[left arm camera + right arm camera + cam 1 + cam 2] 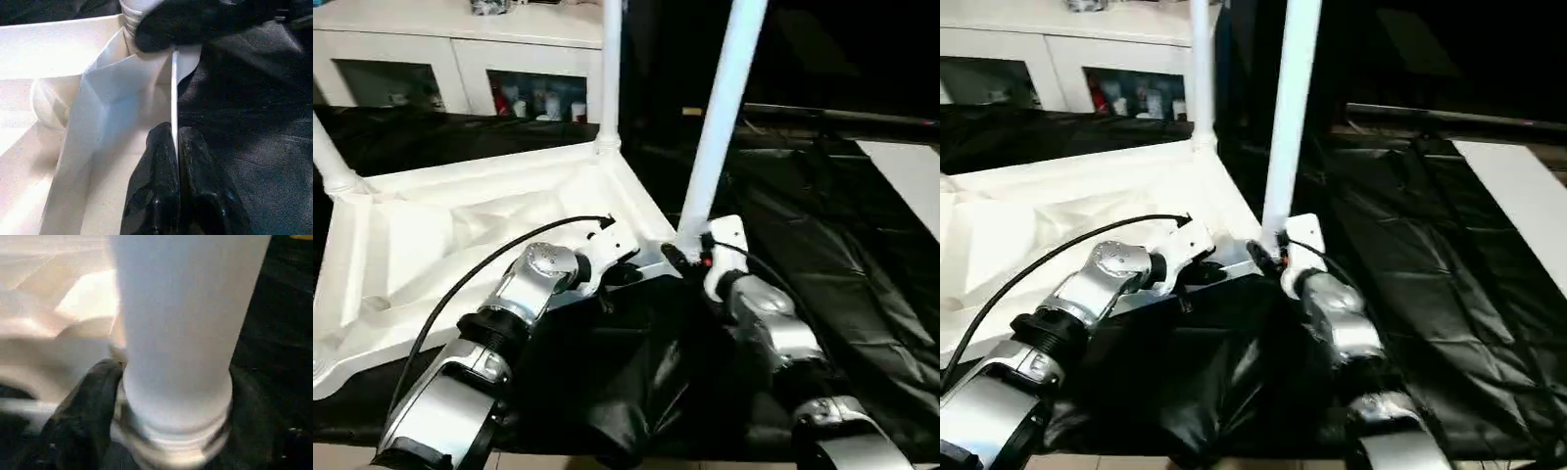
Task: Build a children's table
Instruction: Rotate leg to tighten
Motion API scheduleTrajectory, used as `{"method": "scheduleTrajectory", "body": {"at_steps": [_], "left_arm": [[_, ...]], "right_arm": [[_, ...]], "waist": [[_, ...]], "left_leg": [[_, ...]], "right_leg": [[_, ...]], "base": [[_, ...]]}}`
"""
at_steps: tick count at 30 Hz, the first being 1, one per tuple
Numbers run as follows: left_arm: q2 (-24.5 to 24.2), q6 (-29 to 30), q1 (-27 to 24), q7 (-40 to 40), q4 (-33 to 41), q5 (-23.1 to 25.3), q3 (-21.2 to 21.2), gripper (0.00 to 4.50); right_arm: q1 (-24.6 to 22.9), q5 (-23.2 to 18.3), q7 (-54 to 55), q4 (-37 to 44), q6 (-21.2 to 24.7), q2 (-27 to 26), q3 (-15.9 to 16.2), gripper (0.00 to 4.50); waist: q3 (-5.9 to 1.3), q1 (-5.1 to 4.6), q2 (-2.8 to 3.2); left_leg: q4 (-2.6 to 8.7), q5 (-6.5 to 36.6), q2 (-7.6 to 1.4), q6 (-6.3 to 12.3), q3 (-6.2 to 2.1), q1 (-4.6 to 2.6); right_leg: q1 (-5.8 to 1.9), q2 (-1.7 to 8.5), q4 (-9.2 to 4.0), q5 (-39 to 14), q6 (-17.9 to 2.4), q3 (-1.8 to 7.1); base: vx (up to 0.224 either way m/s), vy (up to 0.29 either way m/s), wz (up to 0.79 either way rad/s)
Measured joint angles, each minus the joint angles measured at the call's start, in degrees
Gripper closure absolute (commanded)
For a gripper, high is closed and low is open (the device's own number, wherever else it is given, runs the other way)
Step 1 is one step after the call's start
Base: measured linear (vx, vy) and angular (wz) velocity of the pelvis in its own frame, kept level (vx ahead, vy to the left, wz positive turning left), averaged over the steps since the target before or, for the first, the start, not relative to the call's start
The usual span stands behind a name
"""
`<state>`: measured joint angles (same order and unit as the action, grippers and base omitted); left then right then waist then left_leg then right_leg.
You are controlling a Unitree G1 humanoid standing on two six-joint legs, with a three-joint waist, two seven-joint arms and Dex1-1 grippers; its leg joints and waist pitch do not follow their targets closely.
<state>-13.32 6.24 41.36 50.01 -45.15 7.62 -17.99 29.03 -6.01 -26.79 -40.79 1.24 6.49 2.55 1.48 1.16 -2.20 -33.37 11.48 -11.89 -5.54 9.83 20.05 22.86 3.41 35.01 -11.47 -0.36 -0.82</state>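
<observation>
On the black-draped bench (862, 294) your white tabletop (431, 245) lies ribbed side up (three legs standing). Left gripper (174, 147): jaws pinched on its thin rim. Right gripper (161, 431): jaws wide around the nearest leg (720, 117), at its base.

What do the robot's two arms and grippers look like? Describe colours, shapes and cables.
Both forearms are silver metal with black joint rings. The left gripper has two glossy black fingers; the right gripper sits on a white wrist block with a red mark. A black cable loops along the left arm.
</observation>
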Motion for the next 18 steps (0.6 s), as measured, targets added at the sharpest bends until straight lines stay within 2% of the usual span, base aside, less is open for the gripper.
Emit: {"method": "scheduleTrajectory", "body": {"at_steps": [1,3,8,13,14,18], "left_arm": [[-0.4,-0.9,-0.1,0.4,-0.1,0.0,0.1,4.50],[-0.9,-1.1,-0.3,1.2,0.2,-0.1,0.1,4.50],[-4.7,-2.4,-2.8,10.2,4.9,-1.6,-0.6,4.50],[-7.6,-3.7,-4.9,18.5,9.0,-3.5,-1.9,4.50],[-8.2,-4.2,-5.2,20.2,9.9,-3.6,-2.2,4.50],[-9.5,-4.4,-6.1,23.1,11.1,-4.6,-2.4,4.50]], "right_arm": [[0.0,-0.1,-1.8,0.3,0.0,0.7,0.3,0.69],[-0.1,-0.3,-4.4,0.9,0.5,1.8,0.9,0.65],[-1.8,-0.3,-19.4,4.1,-0.2,9.9,5.3,0.65],[-2.5,-0.6,-26.2,6.5,-0.8,11.2,6.6,0.65],[-2.5,-0.8,-28.1,6.9,-0.8,11.8,7.0,0.65],[-2.6,-1.9,-33.4,8.1,-0.5,12.7,8.1,0.65]], "waist": [[0.01,-0.09,0.01],[0.03,-0.14,0.00],[0.06,-0.08,-0.01],[0.06,0.11,-0.01],[0.07,0.56,0.00],[0.14,0.69,-0.04]], "left_leg": [[0.06,0.0,0.00,0.00,0.00,-0.01],[0.20,0.0,-0.01,-0.01,0.01,-0.01],[0.39,0.0,-0.05,0.00,0.03,0.05],[0.43,0.1,-0.04,0.27,0.13,0.14],[0.43,0.1,-0.03,0.29,0.17,0.06],[0.37,0.1,-0.03,0.27,0.19,0.03]], "right_leg": [[0.05,-0.01,0.01,0.0,0.0,0.00],[0.12,-0.03,0.02,0.0,0.1,-0.03],[0.21,-0.09,-0.03,-0.1,0.2,-0.08],[0.29,-0.05,-0.09,-0.3,0.0,-0.07],[0.30,-0.04,-0.10,-0.3,0.0,-0.08],[0.34,-0.02,-0.08,-0.3,0.0,-0.06]], "base": [[0.000,0.000,0.00],[0.000,0.000,0.00],[0.000,0.000,0.00],[0.000,0.000,0.00],[0.000,0.000,0.00],[0.000,0.000,0.00]]}}
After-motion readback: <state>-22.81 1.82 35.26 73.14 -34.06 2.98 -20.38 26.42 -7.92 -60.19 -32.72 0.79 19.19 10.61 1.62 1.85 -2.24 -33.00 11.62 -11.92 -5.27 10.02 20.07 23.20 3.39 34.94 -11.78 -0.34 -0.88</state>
